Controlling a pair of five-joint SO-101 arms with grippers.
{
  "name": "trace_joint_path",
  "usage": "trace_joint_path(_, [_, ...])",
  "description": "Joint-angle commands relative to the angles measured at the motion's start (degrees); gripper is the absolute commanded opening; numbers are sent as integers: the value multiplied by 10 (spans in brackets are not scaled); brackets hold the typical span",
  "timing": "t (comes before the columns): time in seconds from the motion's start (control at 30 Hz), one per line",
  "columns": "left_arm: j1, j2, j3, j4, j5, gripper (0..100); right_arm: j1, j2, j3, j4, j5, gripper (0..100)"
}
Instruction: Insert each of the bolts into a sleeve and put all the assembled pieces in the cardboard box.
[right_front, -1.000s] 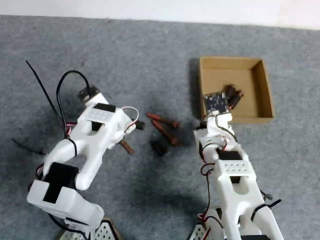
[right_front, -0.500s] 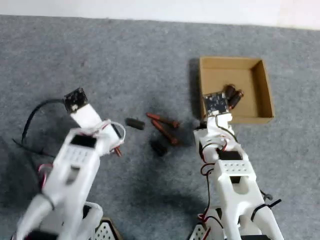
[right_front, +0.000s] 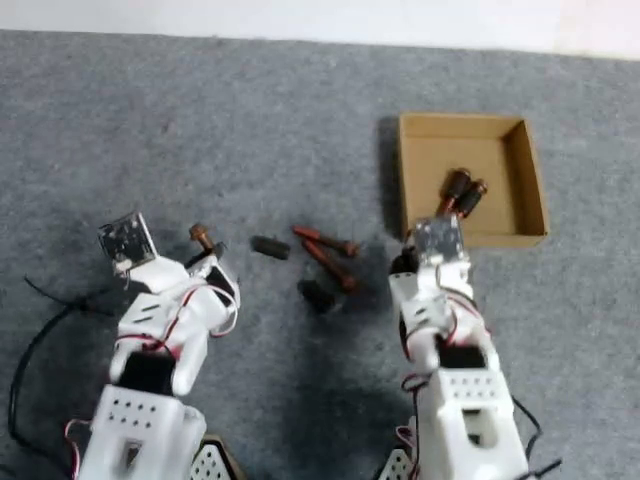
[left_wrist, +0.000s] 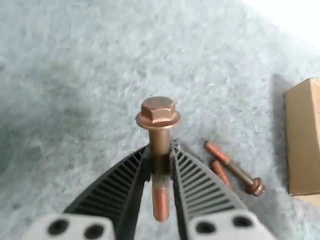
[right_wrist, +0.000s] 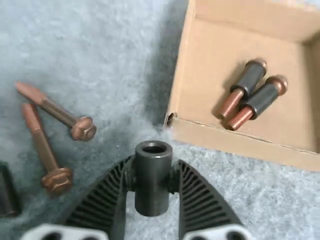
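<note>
Left gripper clamping bolt, right gripper clamping sleeve

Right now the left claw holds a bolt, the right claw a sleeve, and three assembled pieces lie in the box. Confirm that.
Wrong count: two assembled pieces, not three, lie in the box, as the right wrist view shows. The left claw does hold a bolt, the right claw a sleeve.
</note>
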Motion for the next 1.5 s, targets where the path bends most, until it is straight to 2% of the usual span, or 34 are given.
trace_joint_path(0.0, [-7, -102, 22, -12, -25, 4, -33, -116, 28, -15, 7, 4])
trace_joint_path(0.13, [-6, -182, 57, -12, -41, 4, -59, -220, 75, -15, 7, 4])
trace_joint_path(0.27, [-6, -266, 90, -12, -40, 4, -120, -325, 133, -14, 7, 4])
trace_joint_path(0.4, [-5, -265, 90, -15, -37, 4, -204, -400, 157, 87, 8, 4])
trace_joint_path(0.57, [-4, -262, 65, -16, 31, 4, -282, -434, 157, 151, 8, 4])
trace_joint_path(0.7, [7, -262, 15, -16, 33, 4, -284, -429, 157, 152, 8, 4])
trace_joint_path(0.87, [103, -262, -15, -16, 30, 4, -284, -429, 157, 153, 8, 4])
trace_joint_path(0.93, [125, -262, -25, -18, 30, 4, -284, -429, 157, 155, 37, 4])
trace_joint_path(1.07, [138, -261, -29, -75, 29, 4, -286, -429, 157, 182, 98, 4])
trace_joint_path(1.23, [140, -258, -16, -103, 29, 4, -287, -430, 158, 182, 102, 4])
trace_joint_path(1.37, [169, -258, 22, -105, 29, 4, -288, -430, 158, 182, 101, 4])
trace_joint_path(1.47, [182, -259, 52, -141, 29, 4, -305, -430, 157, 182, 103, 4])
